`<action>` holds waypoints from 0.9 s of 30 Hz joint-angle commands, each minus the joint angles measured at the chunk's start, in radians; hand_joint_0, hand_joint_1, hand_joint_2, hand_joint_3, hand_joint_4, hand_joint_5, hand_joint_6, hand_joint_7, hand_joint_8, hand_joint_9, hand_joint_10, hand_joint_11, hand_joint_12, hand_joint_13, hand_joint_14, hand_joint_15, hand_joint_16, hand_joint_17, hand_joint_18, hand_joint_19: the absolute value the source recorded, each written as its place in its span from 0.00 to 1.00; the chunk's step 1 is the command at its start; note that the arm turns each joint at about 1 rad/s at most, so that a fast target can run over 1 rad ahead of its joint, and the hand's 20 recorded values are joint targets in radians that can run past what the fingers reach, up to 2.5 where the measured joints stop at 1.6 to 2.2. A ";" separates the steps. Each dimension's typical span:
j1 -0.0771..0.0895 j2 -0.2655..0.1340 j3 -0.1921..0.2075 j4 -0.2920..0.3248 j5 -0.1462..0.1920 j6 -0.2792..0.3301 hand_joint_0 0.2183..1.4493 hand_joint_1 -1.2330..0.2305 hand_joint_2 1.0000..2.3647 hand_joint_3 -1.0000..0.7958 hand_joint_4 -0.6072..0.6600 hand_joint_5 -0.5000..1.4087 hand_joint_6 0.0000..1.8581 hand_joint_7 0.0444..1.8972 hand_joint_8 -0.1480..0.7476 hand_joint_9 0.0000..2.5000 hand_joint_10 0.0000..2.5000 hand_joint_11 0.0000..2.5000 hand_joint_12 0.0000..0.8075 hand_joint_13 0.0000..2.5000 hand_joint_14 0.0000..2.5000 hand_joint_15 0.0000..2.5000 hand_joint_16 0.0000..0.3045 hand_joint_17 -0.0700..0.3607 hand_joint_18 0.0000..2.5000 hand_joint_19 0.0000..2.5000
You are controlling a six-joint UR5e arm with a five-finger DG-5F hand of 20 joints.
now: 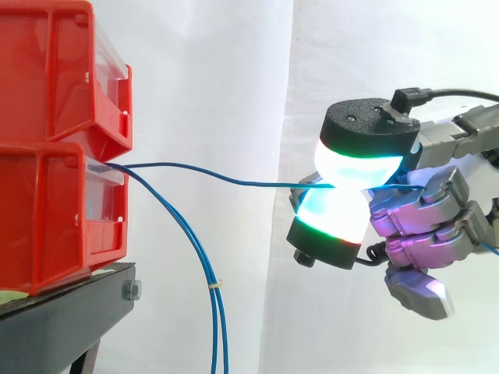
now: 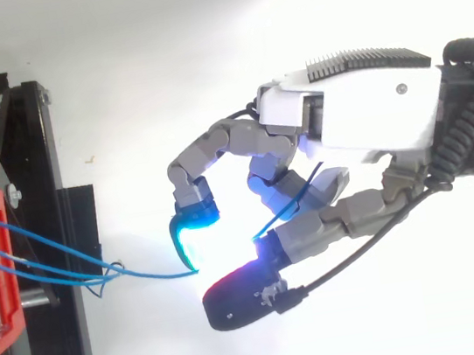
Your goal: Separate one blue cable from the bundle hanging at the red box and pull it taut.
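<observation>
Hand (image 1: 425,214): clamped. Two glowing pads (image 1: 355,164) close one above the other on a single blue cable (image 1: 234,177), the other fingers curled loosely behind. You have the cable pinched between the pad faces, not wrapped round anything.

Cable position: it leaves the front lip of the lower red box (image 1: 54,218), which sits on the black stand (image 1: 70,315) at that stand's front edge, and runs nearly level across open air to the pinch. A free tail passes on through the hand. The rest of the bundle (image 1: 204,249) drops from the same lip and hangs well below, held by a small tie (image 1: 218,287), apart from the held strand.

Relation to watch: the held cable's long axis points from the box lip straight at the hand, so the box lies directly off the pads' tips. In the top view the strand (image 2: 145,277) shows a gentle bow. Judgement: separation done, a little slack left. Draw the hand away from the lip along that same axis. Any sideways drift would likely drag the strand across the lip.
</observation>
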 commanded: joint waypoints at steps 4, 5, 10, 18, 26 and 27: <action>0.000 0.000 0.000 0.000 0.000 0.000 0.40 0.32 0.02 0.54 0.37 0.16 0.49 0.71 0.51 0.49 0.51 0.68 0.46 0.46 0.48 0.63 0.16 0.41 0.43 0.37; 0.000 0.001 0.000 0.000 0.000 0.000 0.40 0.32 0.02 0.54 0.38 0.16 0.49 0.71 0.51 0.49 0.51 0.67 0.46 0.46 0.48 0.63 0.16 0.41 0.43 0.37; 0.001 0.000 0.000 0.000 0.000 0.000 0.40 0.32 0.02 0.54 0.37 0.16 0.49 0.71 0.51 0.49 0.51 0.67 0.46 0.46 0.47 0.63 0.16 0.41 0.43 0.37; 0.001 0.000 0.000 0.000 0.000 0.000 0.40 0.32 0.02 0.54 0.37 0.16 0.49 0.70 0.51 0.49 0.51 0.67 0.46 0.46 0.47 0.63 0.16 0.41 0.43 0.37; 0.000 0.000 0.000 0.000 0.000 0.000 0.40 0.32 0.02 0.53 0.38 0.16 0.49 0.70 0.51 0.49 0.51 0.67 0.46 0.46 0.47 0.63 0.16 0.41 0.43 0.37; 0.000 0.000 0.000 0.000 0.000 0.000 0.40 0.32 0.02 0.53 0.37 0.16 0.49 0.70 0.51 0.49 0.51 0.67 0.46 0.46 0.47 0.63 0.16 0.41 0.43 0.37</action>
